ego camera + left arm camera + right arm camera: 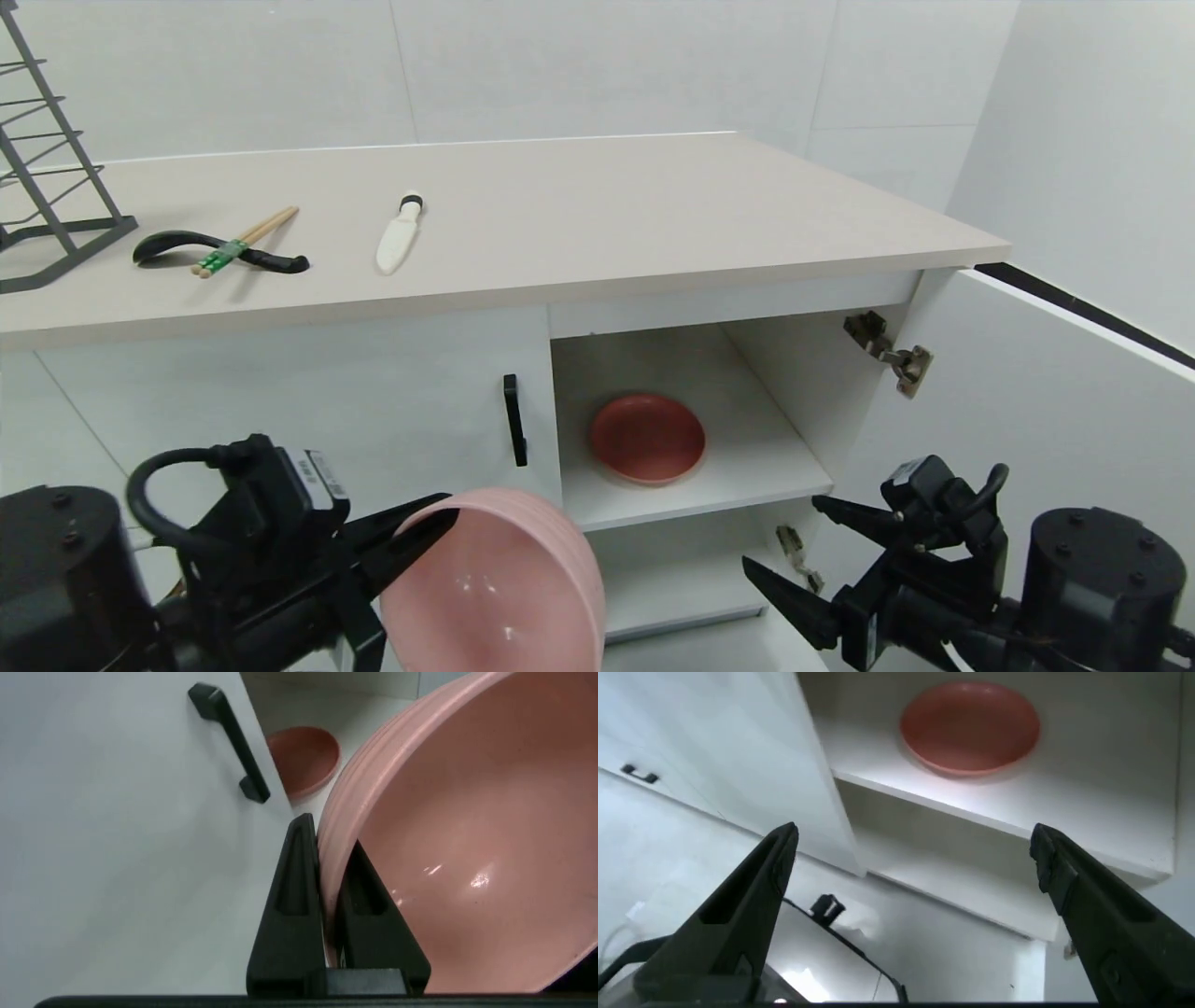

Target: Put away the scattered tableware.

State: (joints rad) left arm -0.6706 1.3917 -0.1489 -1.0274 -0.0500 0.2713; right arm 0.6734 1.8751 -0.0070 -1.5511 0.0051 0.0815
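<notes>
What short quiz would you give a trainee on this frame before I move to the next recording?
1. True or false: the red plate stands on its edge.
2. The left gripper is clamped on: A) the pink bowl's rim, B) the red plate, C) nothing.
3. Fill in: the right gripper is ____ and holds nothing.

Key: 1 false, it lies flat on the cabinet shelf; 2 A; 3 open.
</notes>
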